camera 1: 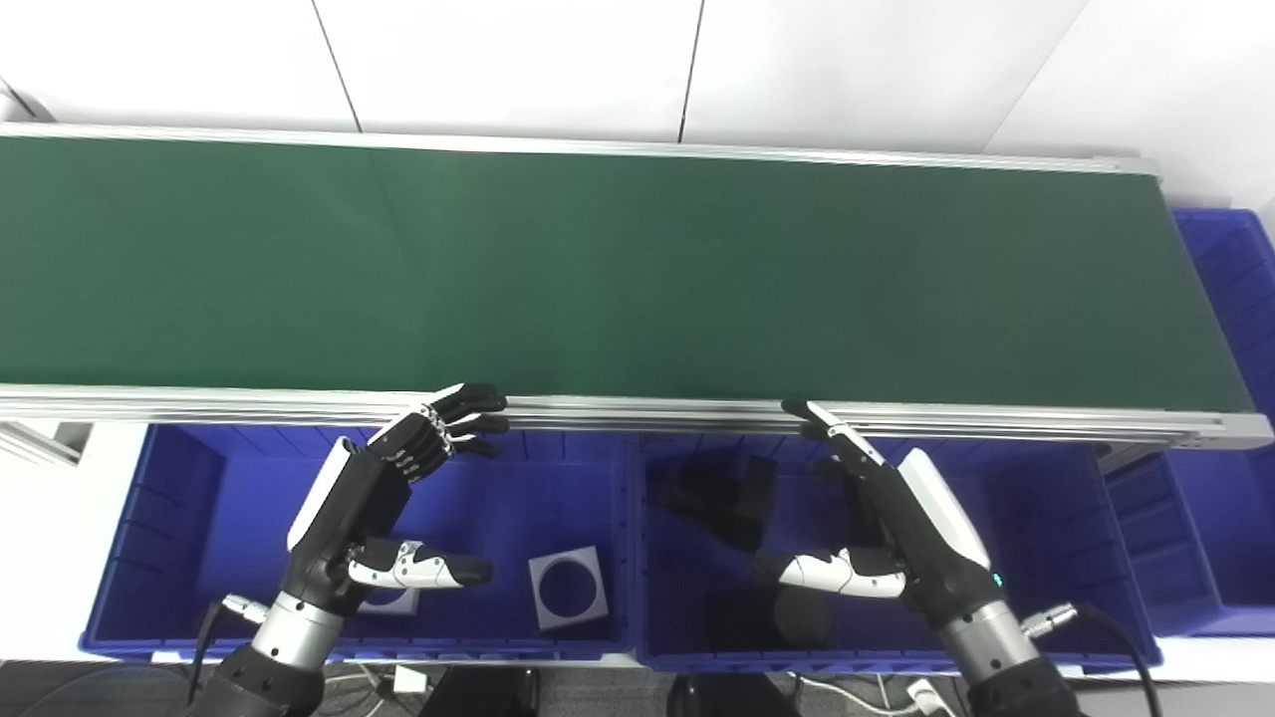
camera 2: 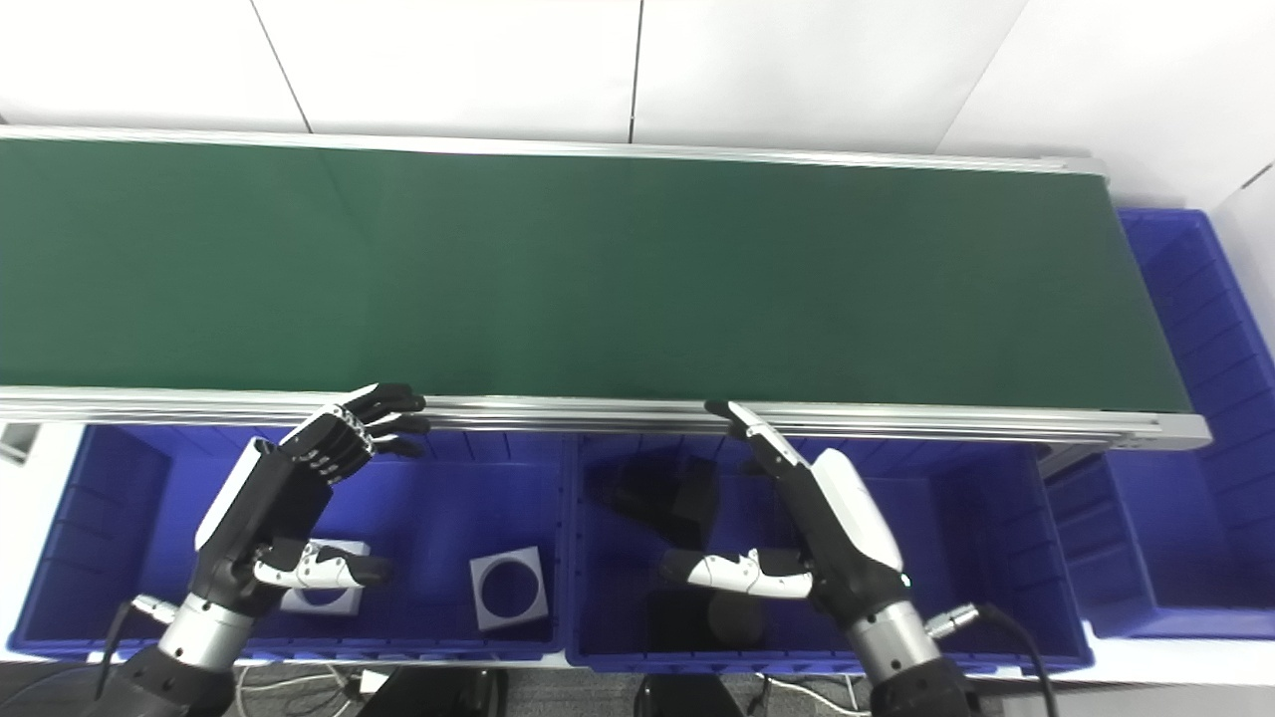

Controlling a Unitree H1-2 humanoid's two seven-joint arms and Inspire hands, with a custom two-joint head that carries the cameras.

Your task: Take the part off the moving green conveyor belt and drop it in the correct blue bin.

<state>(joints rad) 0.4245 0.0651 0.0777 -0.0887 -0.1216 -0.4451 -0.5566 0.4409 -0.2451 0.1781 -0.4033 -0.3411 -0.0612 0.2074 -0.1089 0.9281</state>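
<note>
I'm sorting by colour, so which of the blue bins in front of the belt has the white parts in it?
The left blue bin, under the left hand: it holds white square parts with round holes. The middle bin holds only black parts.

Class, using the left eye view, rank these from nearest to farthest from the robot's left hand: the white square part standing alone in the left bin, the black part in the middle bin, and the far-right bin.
From the left hand:
1. White square part, just to its right in the left bin.
2. Black part, further right in the middle bin.
3. Far-right bin, past the belt's end.
</note>
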